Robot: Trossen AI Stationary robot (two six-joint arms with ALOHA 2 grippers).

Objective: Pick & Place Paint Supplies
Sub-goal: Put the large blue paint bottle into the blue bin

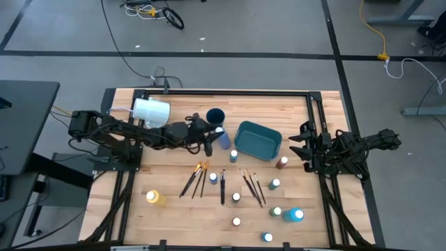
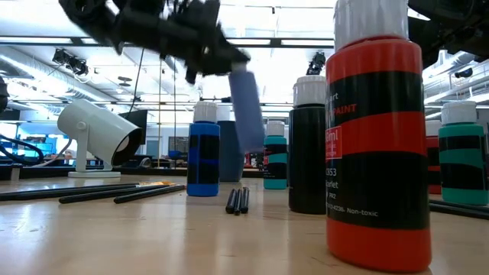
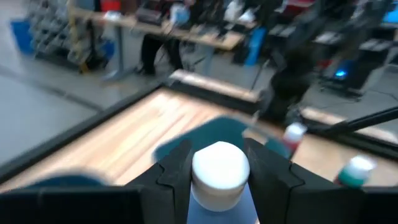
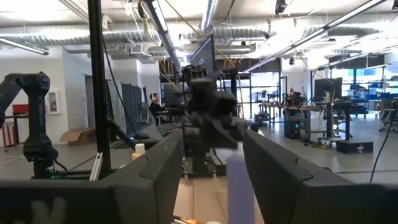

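Note:
My left gripper (image 1: 211,138) reaches in from the table's left and is shut on a pale blue paint bottle (image 1: 224,139) with a white cap. The bottle hangs clear of the table just left of the teal bin (image 1: 259,139). Several small white-capped bottles (image 1: 277,184) stand upright on the near right part of the table. Thin paintbrushes (image 1: 198,178) lie flat beside them. A red bottle (image 2: 374,145) stands close to the low camera. My right gripper (image 1: 302,148) waits open at the right edge, nothing between its fingers (image 4: 155,168). My left gripper pinches the bottle's upper end, the white cap (image 3: 219,167), between its two fingers (image 3: 178,174). The fingers come nearly level from the table's left. The bottle's body (image 2: 246,107) hangs below them, a little tilted and lifted clear of the table.
A large white cylinder (image 1: 150,111) lies at the far left, with a dark blue cup (image 1: 214,115) beside it. A yellow bottle (image 1: 155,198) stands near left. A black frame rail (image 1: 237,92) borders the wooden table top.

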